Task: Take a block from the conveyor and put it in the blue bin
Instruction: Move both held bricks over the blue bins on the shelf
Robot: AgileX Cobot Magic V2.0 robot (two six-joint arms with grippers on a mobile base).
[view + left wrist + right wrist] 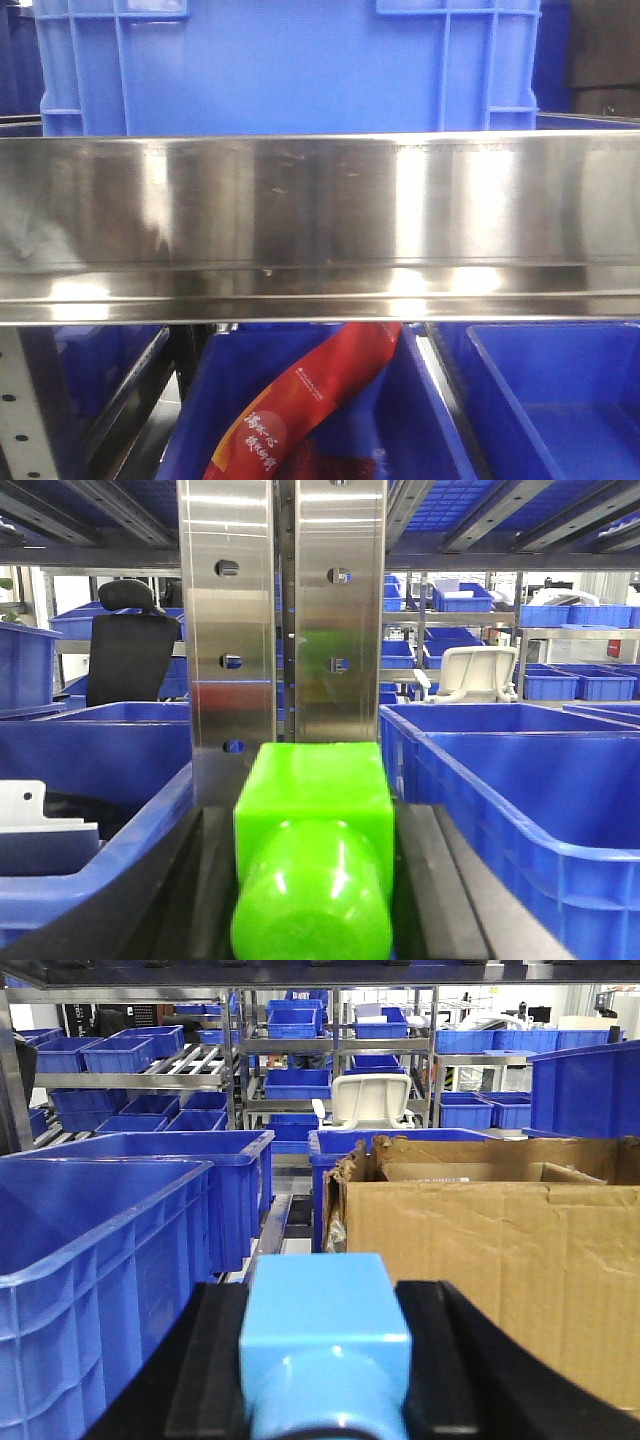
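Polished steel beam point(320, 200) below ribbed blue bin point(290, 70)

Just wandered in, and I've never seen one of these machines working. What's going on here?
A two-armed robot is moving blocks into blue bins. Its left gripper looks closed on a bright green block, with a blue bin close beside it. Its right gripper holds a light blue block between a second blue bin and a cardboard box. Neither block is in a bin yet, and the conveyor is out of sight. The front camera mostly sees a shiny steel rail.
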